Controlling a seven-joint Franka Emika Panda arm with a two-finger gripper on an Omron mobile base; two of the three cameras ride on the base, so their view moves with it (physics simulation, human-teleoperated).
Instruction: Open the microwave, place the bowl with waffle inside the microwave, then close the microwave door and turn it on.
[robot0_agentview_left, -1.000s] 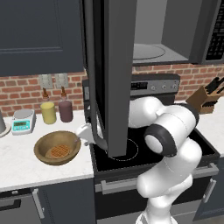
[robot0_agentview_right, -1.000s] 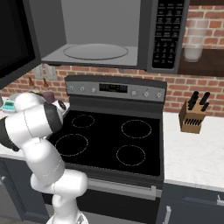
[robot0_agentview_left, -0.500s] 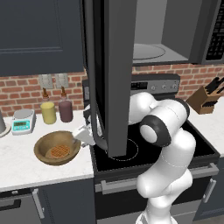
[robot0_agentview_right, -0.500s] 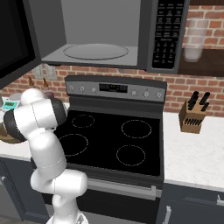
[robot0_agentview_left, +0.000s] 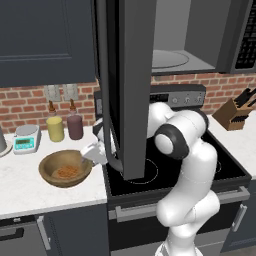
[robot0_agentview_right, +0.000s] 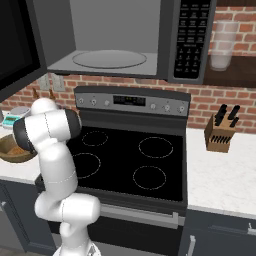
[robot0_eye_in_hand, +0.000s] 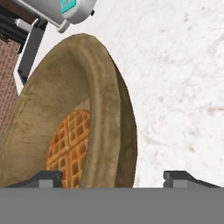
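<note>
Straddling the bowl rim

My gripper (robot0_eye_in_hand: 112, 177) straddles the near rim of the bowl (robot0_agentview_left: 65, 168), fingers apart, one inside, one outside. I should seat deeper, then close squarely. One bowl, holding one waffle (robot0_eye_in_hand: 70, 148), sits on the counter (robot0_agentview_left: 30, 187) left of the stove (robot0_agentview_right: 130, 165); one microwave (robot0_agentview_right: 120, 40) above, door (robot0_agentview_left: 132, 85) open.

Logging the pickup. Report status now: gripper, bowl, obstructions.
Gripper open, jaws straddling the rim of the bowl. Waffle inside, bowl on counter. Microwave door open beside the arm.
</note>
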